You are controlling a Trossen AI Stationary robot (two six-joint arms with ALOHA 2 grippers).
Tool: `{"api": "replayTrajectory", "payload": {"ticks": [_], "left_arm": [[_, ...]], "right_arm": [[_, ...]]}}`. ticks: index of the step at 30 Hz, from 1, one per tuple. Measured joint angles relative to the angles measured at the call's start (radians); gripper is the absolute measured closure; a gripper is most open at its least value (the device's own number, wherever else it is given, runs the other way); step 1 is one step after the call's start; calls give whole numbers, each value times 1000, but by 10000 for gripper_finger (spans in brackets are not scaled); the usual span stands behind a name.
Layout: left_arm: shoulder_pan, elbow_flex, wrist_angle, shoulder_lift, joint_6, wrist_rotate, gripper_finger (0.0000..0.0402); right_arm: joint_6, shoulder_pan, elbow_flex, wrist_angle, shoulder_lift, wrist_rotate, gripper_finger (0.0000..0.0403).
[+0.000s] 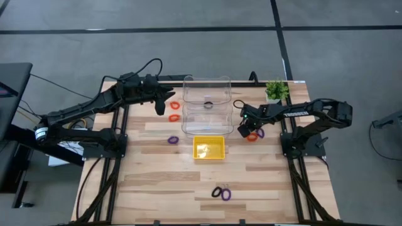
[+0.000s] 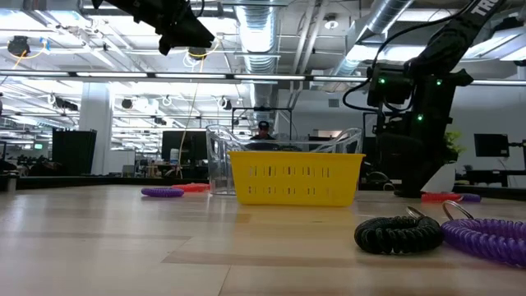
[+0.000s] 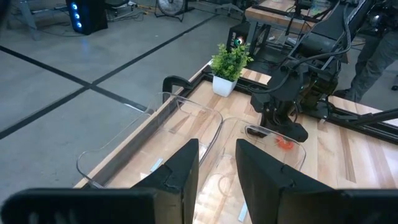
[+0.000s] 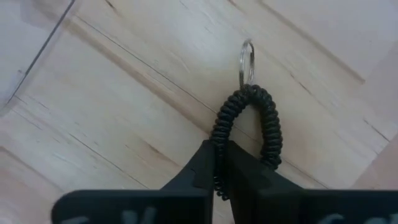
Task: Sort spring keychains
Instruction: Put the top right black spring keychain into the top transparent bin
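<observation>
My right gripper stands low over the table, just right of the clear container, and is shut on a black spring keychain. An orange keychain and a purple one lie beside it. My left gripper hangs open, raised over the far left, with nothing between its fingers. Two orange keychains lie on the wood near it. A purple keychain lies left of the yellow tray. A black keychain and a purple one lie near the front edge. My right gripper pinches one side of the black keychain's coiled loop between its two fingers. The fingers come from above, pointing steeply down. The loop lies flat on the wood, its metal ring at the end away from the fingers.
A small potted plant stands at the far right corner. Black cables run off the far left edge. The bare wood between the yellow tray and the front pair of keychains is free room.
</observation>
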Motion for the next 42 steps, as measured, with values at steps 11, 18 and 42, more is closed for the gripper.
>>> {"api": "replayTrajectory", "payload": {"ticks": [11, 18, 42], "left_arm": [[0, 0, 0, 0, 0, 0, 298], [0, 0, 0, 0, 0, 0, 298], [0, 0, 0, 0, 0, 0, 298]], "right_arm": [[0, 0, -2, 7, 0, -3, 374], [0, 0, -2, 8, 0, -3, 385], [8, -1, -1, 10, 1, -16, 374]]}}
